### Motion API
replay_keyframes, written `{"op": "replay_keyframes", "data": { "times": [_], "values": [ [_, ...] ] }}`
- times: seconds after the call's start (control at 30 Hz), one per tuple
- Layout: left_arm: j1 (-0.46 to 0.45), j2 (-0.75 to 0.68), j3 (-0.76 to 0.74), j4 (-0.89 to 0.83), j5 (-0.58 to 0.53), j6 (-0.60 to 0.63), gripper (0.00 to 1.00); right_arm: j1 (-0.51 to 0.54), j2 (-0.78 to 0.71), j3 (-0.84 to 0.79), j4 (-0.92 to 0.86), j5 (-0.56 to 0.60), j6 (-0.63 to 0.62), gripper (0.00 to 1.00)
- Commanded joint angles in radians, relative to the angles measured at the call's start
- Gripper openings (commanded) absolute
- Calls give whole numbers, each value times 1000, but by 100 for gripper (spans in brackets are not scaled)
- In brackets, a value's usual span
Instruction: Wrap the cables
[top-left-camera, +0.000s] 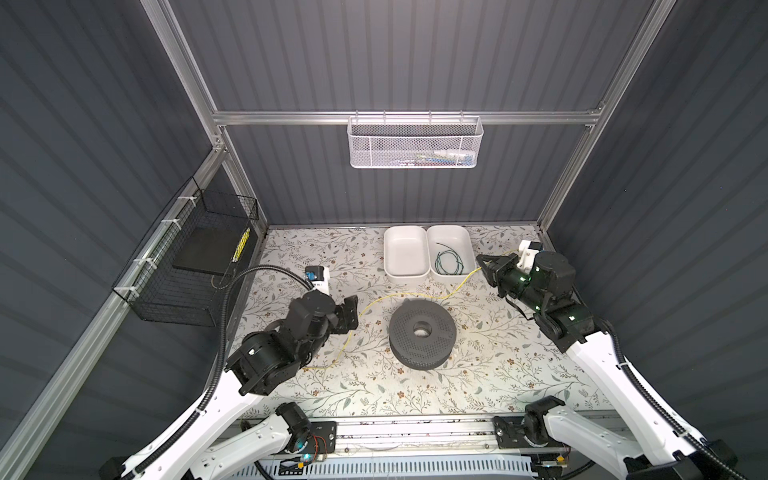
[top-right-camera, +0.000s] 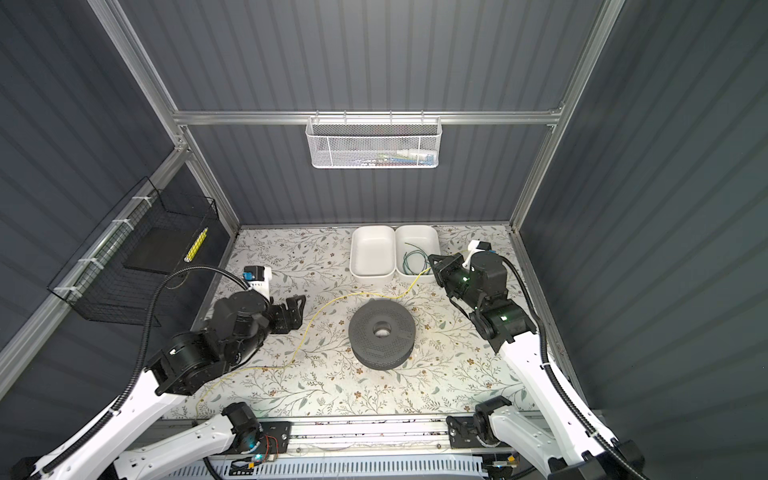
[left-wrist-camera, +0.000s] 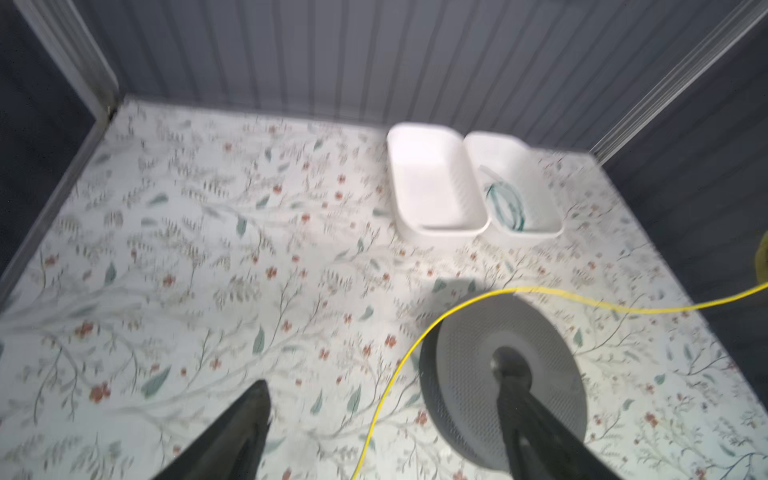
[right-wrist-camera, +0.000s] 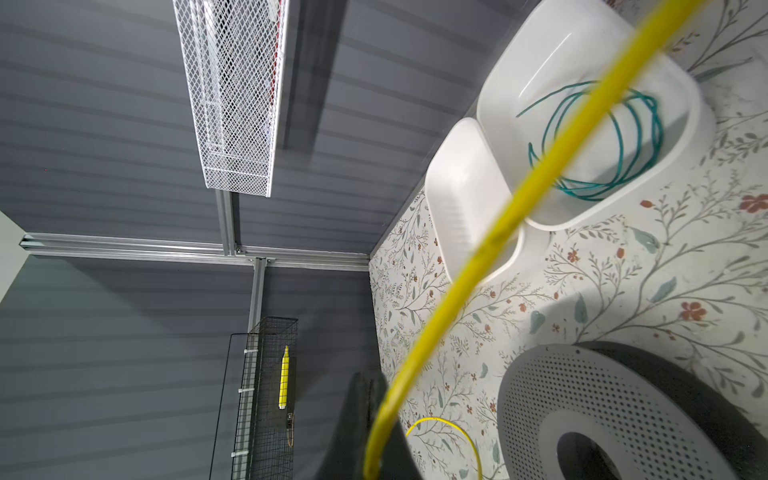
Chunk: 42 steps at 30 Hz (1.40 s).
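The yellow cable (top-left-camera: 399, 296) (top-right-camera: 332, 300) runs from my right gripper (top-left-camera: 482, 264) (top-right-camera: 432, 262), which is shut on it above the table by the right bin. It curves behind the grey perforated spool (top-left-camera: 405, 332) (top-right-camera: 365, 328), then forward past my left gripper (top-left-camera: 353, 311) (top-right-camera: 297, 309). In the left wrist view that gripper (left-wrist-camera: 380, 376) is open, and the yellow cable (left-wrist-camera: 390, 382) lies on the table between its fingers, untouched. The right wrist view shows the yellow cable (right-wrist-camera: 498, 232) rising from the shut gripper (right-wrist-camera: 374, 415). The dark green cable (top-left-camera: 448, 262) (right-wrist-camera: 615, 137) lies coiled in the right bin.
Two white bins stand side by side at the back, the left bin (top-left-camera: 388, 266) empty and the right bin (top-left-camera: 469, 249) holding the green coil. A white mesh basket (top-left-camera: 415, 143) hangs on the back rail. A black wire basket (top-left-camera: 183, 266) hangs on the left wall.
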Motion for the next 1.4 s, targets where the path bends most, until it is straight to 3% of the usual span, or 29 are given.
{"op": "replay_keyframes", "data": {
  "times": [0.0, 0.2, 0.43, 0.63, 0.77, 0.93, 1.07, 1.1, 1.17, 1.2, 1.27, 1.37],
  "values": [
    [-3, -23, -116, -137, 103, -120, 79, -23, 6, 28, -36, -41, -55, 0],
    [-2, -19, -221, -54, 316, -96, 75, -92, 16, 28, -46, -122, -81, 0],
    [-2, 98, -235, -16, 312, -101, 47, -133, 7, 10, -44, -187, -84, 0],
    [-3, 119, -267, 34, 250, -104, 31, -179, -3, -5, -40, -234, -78, 0],
    [-2, 127, -265, 70, 272, -71, 14, -234, 2, 2, -47, -274, -81, 0],
    [-3, 153, -237, 112, 342, -4, 0, -312, 48, 46, -79, -340, -126, 0],
    [-11, 210, -177, 121, 378, 32, 0, -364, 105, 75, -97, -365, -172, 1],
    [-19, 228, -155, 119, 379, 39, 0, -379, 120, 81, -103, -375, -179, 8],
    [-41, 270, -94, 109, 365, 56, 0, -415, 171, 96, -121, -398, -206, 38],
    [-47, 294, -64, 103, 358, 60, 0, -425, 184, 104, -140, -402, -221, 48],
    [-54, 348, 6, 86, 346, 65, 0, -438, 186, 102, -179, -407, -259, 61],
    [-55, 411, 95, 80, 324, 68, 0, -438, 123, 57, -201, -396, -287, 71]
  ]
}}
